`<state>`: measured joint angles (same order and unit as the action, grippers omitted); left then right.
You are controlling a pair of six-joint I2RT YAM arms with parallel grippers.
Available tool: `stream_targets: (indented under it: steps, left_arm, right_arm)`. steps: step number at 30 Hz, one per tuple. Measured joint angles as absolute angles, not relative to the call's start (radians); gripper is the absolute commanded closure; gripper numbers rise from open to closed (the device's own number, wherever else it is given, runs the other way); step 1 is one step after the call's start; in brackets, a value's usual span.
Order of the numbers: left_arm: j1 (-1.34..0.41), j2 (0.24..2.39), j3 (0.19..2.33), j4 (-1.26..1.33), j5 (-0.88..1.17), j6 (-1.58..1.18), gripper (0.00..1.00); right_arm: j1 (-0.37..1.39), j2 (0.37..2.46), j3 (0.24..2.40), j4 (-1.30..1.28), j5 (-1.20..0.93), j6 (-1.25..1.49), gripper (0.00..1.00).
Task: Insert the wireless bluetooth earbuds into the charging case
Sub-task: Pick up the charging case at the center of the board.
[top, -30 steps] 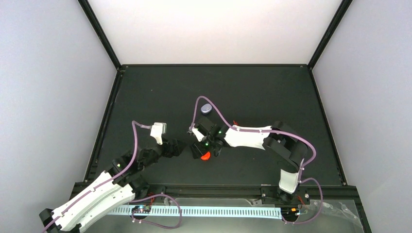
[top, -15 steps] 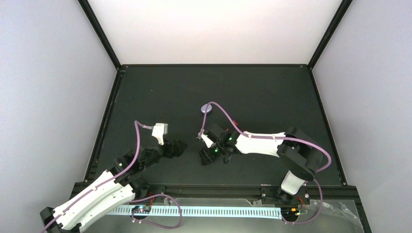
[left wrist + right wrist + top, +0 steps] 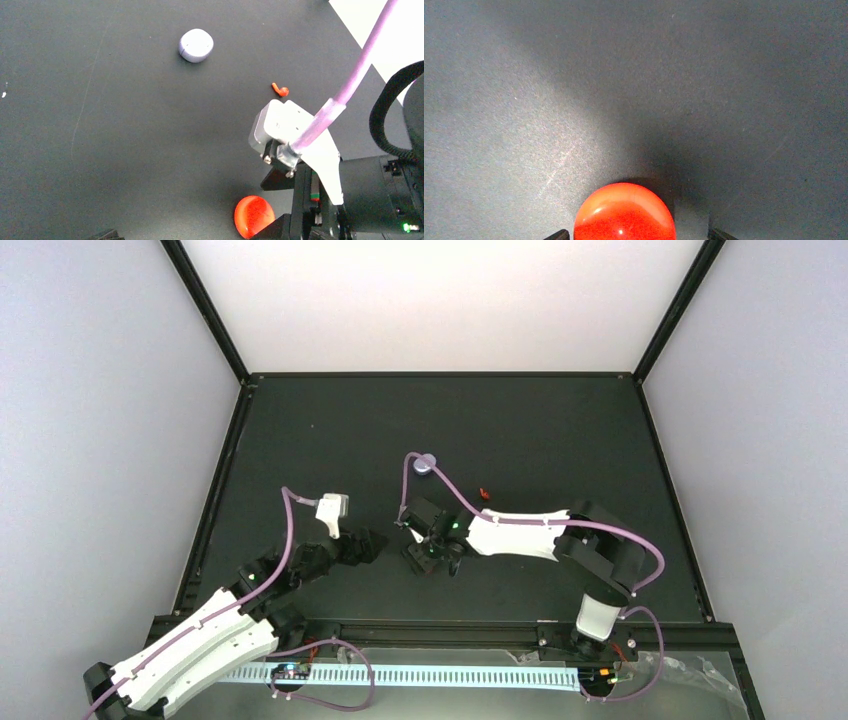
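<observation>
A glossy red-orange charging case (image 3: 624,212), closed, lies on the black mat between the fingertips of my right gripper (image 3: 638,235). The gripper is open, with a gap showing on the case's right side. From above, my right gripper (image 3: 420,560) covers that case. The left wrist view shows the same case (image 3: 254,216) beside the right arm's head. One red-orange earbud (image 3: 280,90) lies loose on the mat (image 3: 484,493). A closed lavender case (image 3: 425,464) sits farther back (image 3: 195,45). My left gripper (image 3: 370,543) hangs open and empty, left of the right one.
The right arm's purple cable (image 3: 440,475) loops over the lavender case. Black frame rails (image 3: 440,374) border the mat, with white walls beyond. The right arm's wrist camera block (image 3: 280,130) fills the lower right of the left wrist view.
My right gripper came down over the red-orange case, which showed beside it a second ago and is now covered from above. The left gripper drifted slightly right.
</observation>
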<state>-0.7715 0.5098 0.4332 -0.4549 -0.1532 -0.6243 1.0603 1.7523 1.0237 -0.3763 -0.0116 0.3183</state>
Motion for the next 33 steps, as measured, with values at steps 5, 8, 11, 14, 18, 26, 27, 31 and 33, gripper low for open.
stream_targets:
  steps: [5,8,11,14,18,26,27,31,33]
  left_arm:
    - [-0.772,0.497,0.433,-0.455,-0.154,-0.624,0.02]
    - [-0.772,0.487,0.433,-0.456,-0.155,-0.625,0.02]
    - [-0.772,0.482,0.433,-0.457,-0.157,-0.625,0.02]
    - [-0.772,0.479,0.433,-0.459,-0.159,-0.625,0.02]
    - [-0.772,0.47,0.433,-0.463,-0.161,-0.625,0.02]
    - [-0.772,0.465,0.433,-0.468,-0.161,-0.626,0.02]
    - [-0.772,0.462,0.433,-0.469,-0.162,-0.626,0.02]
    - [-0.772,0.463,0.433,-0.469,-0.162,-0.628,0.01]
    - [-0.772,0.464,0.433,-0.464,-0.162,-0.63,0.01]
  right_arm:
    - [1.089,1.772,1.036,-0.402,0.036,0.312,0.29]
    - [1.101,1.783,1.046,-0.408,0.058,0.308,0.31]
    - [1.108,1.789,1.05,-0.409,0.072,0.301,0.35]
    - [1.115,1.795,1.053,-0.41,0.089,0.291,0.39]
    - [1.127,1.801,1.057,-0.408,0.107,0.281,0.48]
    - [1.132,1.797,1.05,-0.395,0.103,0.277,0.56]
    - [1.132,1.792,1.045,-0.39,0.103,0.278,0.56]
    - [1.135,1.739,0.995,-0.393,0.109,0.279,0.56]
    - [1.135,1.677,0.961,-0.4,0.116,0.277,0.56]
